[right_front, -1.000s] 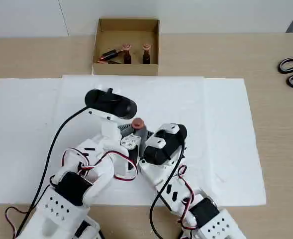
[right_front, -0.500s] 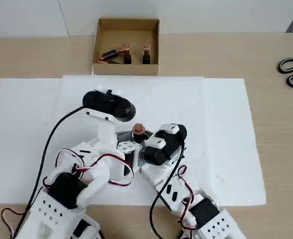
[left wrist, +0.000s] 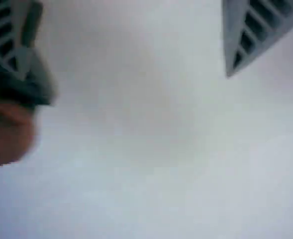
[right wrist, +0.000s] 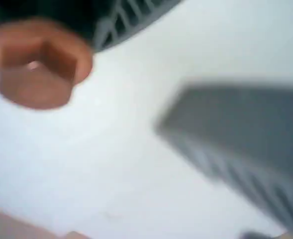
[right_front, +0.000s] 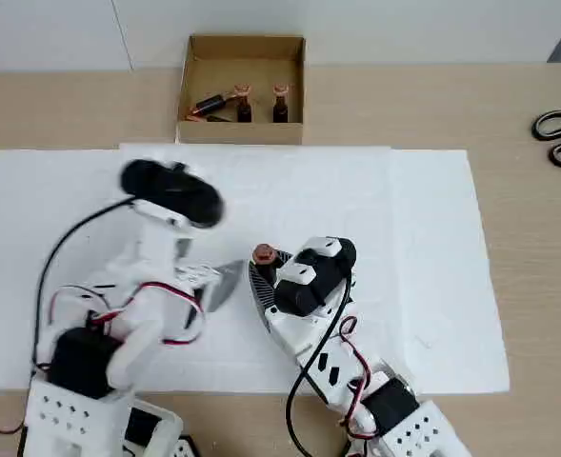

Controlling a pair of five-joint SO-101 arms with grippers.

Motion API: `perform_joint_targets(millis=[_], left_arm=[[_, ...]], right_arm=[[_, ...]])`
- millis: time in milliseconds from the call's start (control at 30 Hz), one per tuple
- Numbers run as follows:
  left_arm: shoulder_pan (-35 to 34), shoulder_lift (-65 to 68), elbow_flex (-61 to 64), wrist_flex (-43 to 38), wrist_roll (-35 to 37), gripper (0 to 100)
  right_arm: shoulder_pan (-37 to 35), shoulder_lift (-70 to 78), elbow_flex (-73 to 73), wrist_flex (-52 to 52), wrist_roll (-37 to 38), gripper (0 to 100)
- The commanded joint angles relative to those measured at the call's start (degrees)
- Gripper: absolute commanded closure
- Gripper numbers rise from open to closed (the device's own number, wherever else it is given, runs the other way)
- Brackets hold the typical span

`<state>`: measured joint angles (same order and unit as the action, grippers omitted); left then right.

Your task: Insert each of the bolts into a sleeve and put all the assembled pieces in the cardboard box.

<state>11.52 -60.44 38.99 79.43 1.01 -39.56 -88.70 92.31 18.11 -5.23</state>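
Now that the left gripper (right_front: pixel 219 282) has let go and swung back toward 9 o'clock, open and empty, the bolt (right_front: pixel 264 254) stays clamped in the right gripper (right_front: pixel 260 267) alone. Insertion looks done, so the box (right_front: pixel 240 132) at 12 o'clock is probably next.

Left arm (right_front: pixel 142 286): white printed links, black servos, perforated white base.
Right arm (right_front: pixel 304 314): matching white shell, black motor housings.
Cables (right_front: pixel 80 231): black leads; red and white wires looped at joints.
End effector fingers (right_front: pixel 225 278): grey, ribbed.
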Motion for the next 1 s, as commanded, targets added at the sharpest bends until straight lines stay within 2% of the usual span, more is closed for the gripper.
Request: perform_joint_targets(millis=[0,167,400,567,767,967], left_arm=[[-6.33,-0.88,-2.24,0.62,-0.35,76],[-12.13,-0.88,-2.07,0.62,-0.35,76],[-13.19,-0.88,-2.07,0.70,-0.26,76],[-13.19,-0.88,-2.07,0.62,-0.26,76],[-13.19,-0.88,-2.07,0.62,-0.09,76],[-13.27,-0.88,-2.07,0.62,-0.09,76]], right_arm=[[0.04,-0.57,-0.62,0.13,0.70,99.5],[3.21,3.82,-0.70,4.35,0.44,99.5],[10.24,13.14,-8.09,4.70,0.70,99.5],[12.35,27.38,-24.62,8.13,0.79,99.5],[12.35,51.03,-46.51,7.60,0.62,99.5],[12.35,75.56,-67.34,0.04,0.62,99.5]])
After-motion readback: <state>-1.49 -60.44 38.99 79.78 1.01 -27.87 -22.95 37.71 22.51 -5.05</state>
